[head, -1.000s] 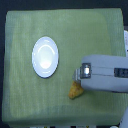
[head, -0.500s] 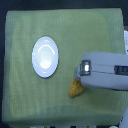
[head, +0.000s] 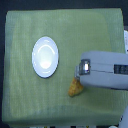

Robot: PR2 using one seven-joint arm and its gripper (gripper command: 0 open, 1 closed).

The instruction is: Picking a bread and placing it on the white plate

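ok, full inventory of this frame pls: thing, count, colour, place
white plate: 1, glossy white, round, nothing on it, lying on the cloth toward the exterior view's left of centre.
bread: 1, golden-orange, held by the gripper and just being lifted off the cloth, toward the exterior view's lower right of the plate, apart from it; its upper end is hidden under the arm.
green cloth: 1, olive green, covering nearly the whole surface.
arm: 1, grey-white, reaching in from the exterior view's right edge, over the cloth.
gripper: 1, at the arm's tip right at the bread's upper end; fingers blurred, but holding the bread.
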